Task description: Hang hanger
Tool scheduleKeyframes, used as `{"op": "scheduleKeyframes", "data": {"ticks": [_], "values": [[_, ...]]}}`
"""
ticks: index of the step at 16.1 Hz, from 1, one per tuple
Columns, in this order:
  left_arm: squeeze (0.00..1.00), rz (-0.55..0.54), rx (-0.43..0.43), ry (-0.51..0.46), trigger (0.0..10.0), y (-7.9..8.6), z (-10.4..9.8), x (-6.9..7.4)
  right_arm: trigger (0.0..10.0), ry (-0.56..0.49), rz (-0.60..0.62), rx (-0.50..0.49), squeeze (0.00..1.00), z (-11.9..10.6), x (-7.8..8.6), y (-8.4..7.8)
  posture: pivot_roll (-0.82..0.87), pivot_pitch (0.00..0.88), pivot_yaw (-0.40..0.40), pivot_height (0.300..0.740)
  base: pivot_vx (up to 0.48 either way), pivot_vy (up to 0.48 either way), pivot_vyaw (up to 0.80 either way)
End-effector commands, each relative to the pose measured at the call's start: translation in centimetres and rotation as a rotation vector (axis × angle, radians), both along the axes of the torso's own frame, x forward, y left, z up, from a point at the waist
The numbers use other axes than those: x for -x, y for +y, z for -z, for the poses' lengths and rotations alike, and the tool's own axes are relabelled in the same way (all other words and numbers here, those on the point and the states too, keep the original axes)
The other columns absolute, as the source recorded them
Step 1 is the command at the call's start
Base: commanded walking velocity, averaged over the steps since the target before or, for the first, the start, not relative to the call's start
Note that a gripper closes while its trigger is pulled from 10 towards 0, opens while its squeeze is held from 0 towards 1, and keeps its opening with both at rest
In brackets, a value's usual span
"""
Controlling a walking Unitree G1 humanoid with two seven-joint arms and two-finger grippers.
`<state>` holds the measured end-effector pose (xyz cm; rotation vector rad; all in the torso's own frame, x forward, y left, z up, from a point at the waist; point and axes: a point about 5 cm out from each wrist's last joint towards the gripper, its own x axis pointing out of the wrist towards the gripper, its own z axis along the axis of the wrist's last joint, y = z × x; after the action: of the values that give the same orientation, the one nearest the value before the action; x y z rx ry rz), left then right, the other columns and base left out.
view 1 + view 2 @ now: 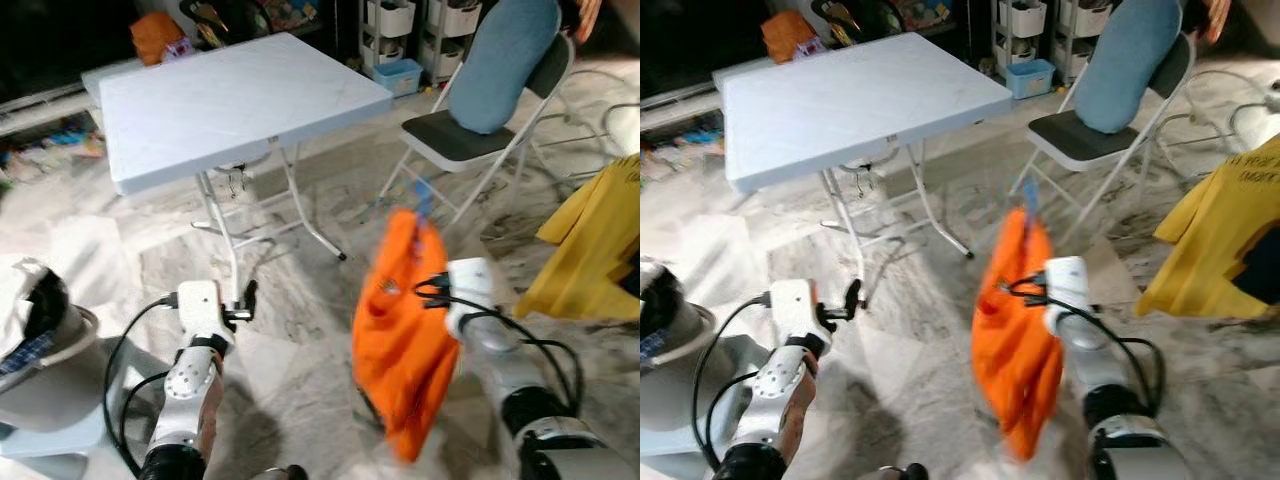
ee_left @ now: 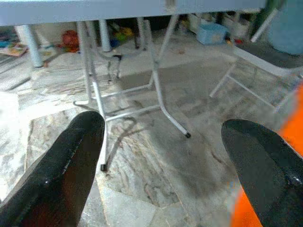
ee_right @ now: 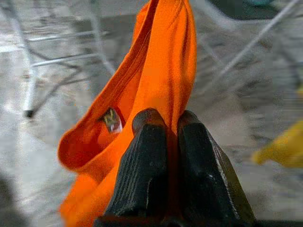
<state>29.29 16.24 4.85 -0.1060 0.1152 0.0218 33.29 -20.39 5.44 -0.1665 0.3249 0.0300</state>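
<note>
From the left eye view, the right claw [image 1: 432, 290] sits low and right of centre, closed on an orange garment [image 1: 400, 340] that hangs from it in a long fold above the marble floor [image 1: 300, 300]. A blue hanger hook [image 1: 424, 200] pokes up from the top of the garment, blurred. The left claw [image 1: 245, 300] is held forward near the foot of the folding bench [image 1: 230, 100], carrying nothing. Behind the garment stands a folding chair [image 1: 470, 140] with a blue cushion [image 1: 505, 60] leaning on its back. A yellow shirt [image 1: 595, 250] hangs at the right edge, and a grey bucket with things in it sits at the left edge.

The right eye view gives the same scene: the orange garment [image 1: 1015, 330] dangles from the right claw [image 1: 1035, 285], apart from the bench [image 1: 850, 100] and the chair [image 1: 1090, 130].

In the left wrist view, the left claw [image 2: 163, 146] has its two black fingers [image 2: 71, 165] spread wide with bare floor between them; the bench's white legs [image 2: 156, 90] stand ahead, and an edge of orange cloth [image 2: 284, 151] shows beside one finger.

In the right wrist view, the right claw [image 3: 171, 127] has its fingers [image 3: 142, 170] pressed together, pinching a fold of the orange garment [image 3: 165, 61], which rises past the fingertips and also bulges loosely to one side. A small label [image 3: 111, 119] shows inside the fold.
</note>
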Motion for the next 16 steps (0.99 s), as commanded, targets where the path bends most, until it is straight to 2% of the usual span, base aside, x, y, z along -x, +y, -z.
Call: {"op": "scheduleKeyframes", "data": {"ticks": [1, 4, 7, 10, 16], "values": [[0.0, -0.032, 0.007, -0.026, 10.0, 0.4, -0.5, -0.1, 10.0, -0.086, -0.039, -0.012, 0.0, -1.8, -1.1, 1.1, -0.07, 0.0, 0.041, 0.74, 0.0, 0.0, 0.0], [0.0, -0.051, 0.045, -0.042, 10.0, 0.0, -0.9, -0.1, 10.0, -0.12, -0.127, -0.03, 0.0, -2.5, -1.6, 3.3, -0.06, 0.0, 0.032, 0.74, 0.0, 0.0, 0.0], [0.0, -0.063, 0.047, -0.048, 10.0, 0.1, -1.0, 0.0, 10.0, -0.146, -0.182, -0.08, 0.0, -2.5, -1.2, 4.7, -0.06, 0.0, 0.034, 0.74, 0.0, 0.0, 0.0], [0.0, -0.057, 0.038, -0.037, 10.0, 0.2, -1.0, 0.0, 10.0, -0.159, -0.206, -0.13, 0.0, -2.3, -0.8, 5.1, -0.07, 0.0, 0.062, 0.74, 0.251, 0.0, 0.0], [0.0, -0.041, 0.03, -0.029, 10.0, -0.1, -1.1, -0.2, 10.0, -0.178, -0.251, -0.167, 0.0, -2.8, -0.5, 5.3, -0.08, 0.0, 0.08, 0.74, 0.307, 0.249, 0.0]]}}
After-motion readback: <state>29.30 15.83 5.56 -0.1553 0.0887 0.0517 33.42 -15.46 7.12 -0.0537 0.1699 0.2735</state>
